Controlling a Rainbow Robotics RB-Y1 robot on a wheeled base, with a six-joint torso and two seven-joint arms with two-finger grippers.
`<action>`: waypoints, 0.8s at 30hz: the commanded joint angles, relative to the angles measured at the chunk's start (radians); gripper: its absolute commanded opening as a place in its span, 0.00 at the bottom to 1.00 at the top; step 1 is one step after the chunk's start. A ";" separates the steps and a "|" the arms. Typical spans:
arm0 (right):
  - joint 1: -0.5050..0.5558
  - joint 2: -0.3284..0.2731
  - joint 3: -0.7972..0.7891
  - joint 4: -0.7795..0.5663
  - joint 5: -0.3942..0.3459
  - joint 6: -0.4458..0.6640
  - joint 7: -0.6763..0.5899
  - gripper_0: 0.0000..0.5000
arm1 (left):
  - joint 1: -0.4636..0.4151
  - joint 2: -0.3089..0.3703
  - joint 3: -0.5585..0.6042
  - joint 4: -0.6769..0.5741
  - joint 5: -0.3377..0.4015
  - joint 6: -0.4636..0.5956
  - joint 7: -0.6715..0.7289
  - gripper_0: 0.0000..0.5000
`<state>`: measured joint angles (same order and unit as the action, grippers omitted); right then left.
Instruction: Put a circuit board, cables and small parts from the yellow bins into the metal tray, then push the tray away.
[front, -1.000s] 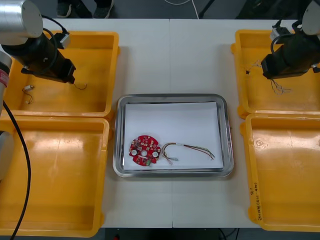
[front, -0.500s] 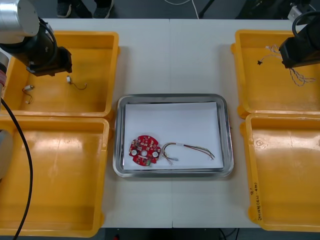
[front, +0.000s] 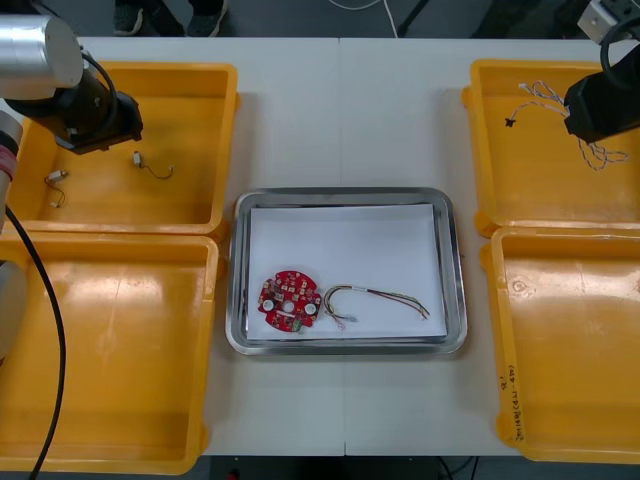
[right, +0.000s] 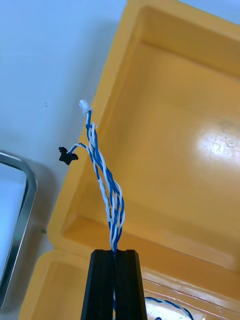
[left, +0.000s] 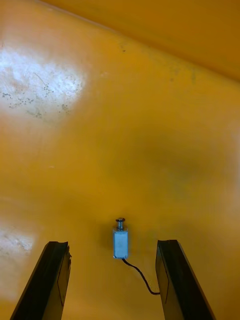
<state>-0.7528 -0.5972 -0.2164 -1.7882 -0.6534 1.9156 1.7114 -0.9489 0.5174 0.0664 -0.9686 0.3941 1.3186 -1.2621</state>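
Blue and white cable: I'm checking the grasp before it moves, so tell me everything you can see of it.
The blue and white cable is thin: two soft-looking insulated strands twisted together. The right hand is shut on it above the far right yellow bin. Beyond the fingertips it bends slightly and splits, ending in a white plug and a small black plug. A loop trails behind the fingers.

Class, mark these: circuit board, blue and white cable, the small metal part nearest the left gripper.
circuit board (front: 289, 299): front view, board's middle.
blue and white cable (right: 107, 190): right wrist view, twisted middle.
small metal part (left: 120, 243): left wrist view, its body.
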 joint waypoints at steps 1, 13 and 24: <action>0.040 -0.081 0.006 -0.086 -0.074 0.004 0.051 0.00 | -0.016 -0.014 -0.028 0.021 0.000 -0.033 -0.040 1.00; 0.041 -0.156 0.132 -0.172 -0.204 0.004 0.070 0.00 | -0.016 -0.051 -0.066 0.096 0.002 -0.110 -0.045 1.00; 0.040 -0.159 0.252 -0.229 -0.227 0.004 0.077 0.00 | -0.016 -0.053 -0.097 0.139 0.015 -0.160 -0.053 0.87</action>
<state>-0.7123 -0.7188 -0.0080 -1.9792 -0.8670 1.9158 1.7540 -0.9493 0.4786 -0.0055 -0.8419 0.3978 1.1692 -1.2622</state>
